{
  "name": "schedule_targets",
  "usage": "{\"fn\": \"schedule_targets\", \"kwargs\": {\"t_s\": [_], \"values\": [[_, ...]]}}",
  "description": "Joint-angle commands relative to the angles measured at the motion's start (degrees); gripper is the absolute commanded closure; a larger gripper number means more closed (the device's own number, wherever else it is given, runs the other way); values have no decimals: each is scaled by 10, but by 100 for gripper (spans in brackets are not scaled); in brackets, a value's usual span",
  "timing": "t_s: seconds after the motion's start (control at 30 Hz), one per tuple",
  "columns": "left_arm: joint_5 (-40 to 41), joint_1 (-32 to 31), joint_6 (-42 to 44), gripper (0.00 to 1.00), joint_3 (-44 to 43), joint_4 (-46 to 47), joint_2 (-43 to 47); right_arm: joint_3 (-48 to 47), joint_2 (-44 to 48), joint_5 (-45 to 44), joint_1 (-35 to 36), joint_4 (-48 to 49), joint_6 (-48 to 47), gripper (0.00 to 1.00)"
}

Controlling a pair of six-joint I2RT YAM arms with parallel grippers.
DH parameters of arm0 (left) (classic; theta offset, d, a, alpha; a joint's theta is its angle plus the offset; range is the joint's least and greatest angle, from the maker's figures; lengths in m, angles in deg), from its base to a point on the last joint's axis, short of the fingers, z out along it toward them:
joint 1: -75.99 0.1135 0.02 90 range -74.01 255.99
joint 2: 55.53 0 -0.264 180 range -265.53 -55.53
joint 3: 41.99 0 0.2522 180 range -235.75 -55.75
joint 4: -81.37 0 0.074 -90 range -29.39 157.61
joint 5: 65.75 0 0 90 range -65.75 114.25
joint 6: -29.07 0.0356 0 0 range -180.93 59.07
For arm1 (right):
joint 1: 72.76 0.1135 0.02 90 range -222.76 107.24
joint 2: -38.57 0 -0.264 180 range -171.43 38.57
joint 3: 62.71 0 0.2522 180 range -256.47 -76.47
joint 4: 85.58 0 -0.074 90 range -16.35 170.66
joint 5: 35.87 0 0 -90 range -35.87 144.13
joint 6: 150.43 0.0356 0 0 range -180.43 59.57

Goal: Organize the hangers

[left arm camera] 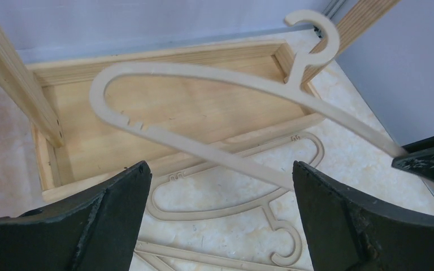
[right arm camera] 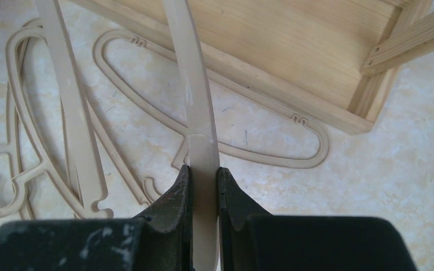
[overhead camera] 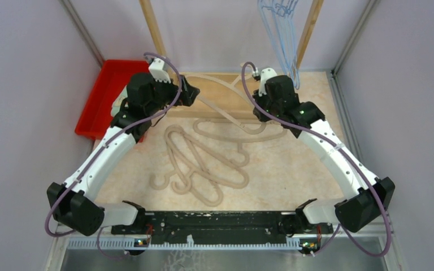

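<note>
Right gripper (right arm camera: 203, 175) clenches 1 raised beige curved-hook hanger (right arm camera: 192, 84); left gripper (left arm camera: 220, 168), at 9 o'clock from it, has jaws released.

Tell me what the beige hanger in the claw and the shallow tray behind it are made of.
The beige hanger looks like moulded plastic, possibly painted wood: matte, even colour, no grain, small moulded notches. The shallow tray looks like pale bare wood: visible grain lines, separate boards joined at corners.

2 white arms (overhead camera: 112, 151) with black joints, purple cables (overhead camera: 47, 221), scuffed black fingers (left arm camera: 107, 220).
</note>
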Motion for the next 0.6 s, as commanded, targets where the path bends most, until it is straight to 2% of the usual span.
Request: {"fn": "schedule_targets", "kwargs": {"t_s": [0.0,0.27,0.57], "values": [[-7,3,-6,0,30,11,4,-27,-5,-13,31,43,6,100],[6,3,-11,0,51,17,23,-79,-15,-70,45,53,-13,100],[16,3,-16,0,19,27,70,-230,-87,-200,66,63,-99,100]]}}
